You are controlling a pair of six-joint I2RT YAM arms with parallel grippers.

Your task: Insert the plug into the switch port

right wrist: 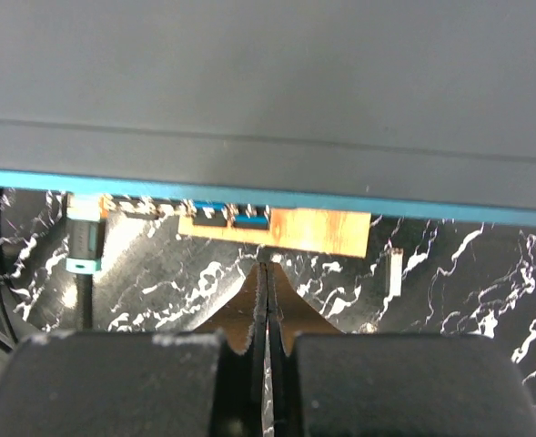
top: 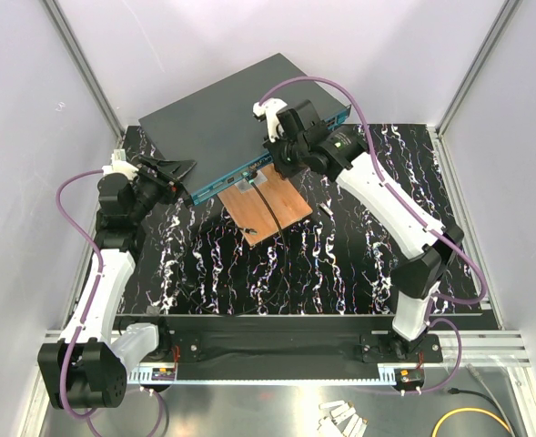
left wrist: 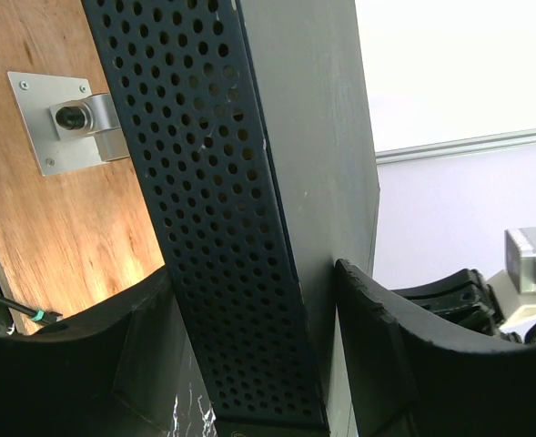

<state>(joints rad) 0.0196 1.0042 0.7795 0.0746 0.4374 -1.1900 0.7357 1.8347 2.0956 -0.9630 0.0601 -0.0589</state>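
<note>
Marbled black table (top: pixel 340 264): left jaws clamp switch (top: pixel 222 118) edge; right jaws clenched.

**Desk** (top: pixel 359 273): black top veined with white, seen from above.

**Switch** (top: pixel 222 118): lies at the far left and is turned at an angle. In the top view its far corner reaches past the desk's rear edge. Its teal front faces the near right.

**Board** (top: pixel 290 205): copper-brown, just in front of the teal edge. Whether it touches the edge or slips under it cannot be told.

**Cable** (top: pixel 269 208): thin and black, it crosses the board.

**White piece** (top: pixel 327 209): small, on bare desk just right of the board.
</note>
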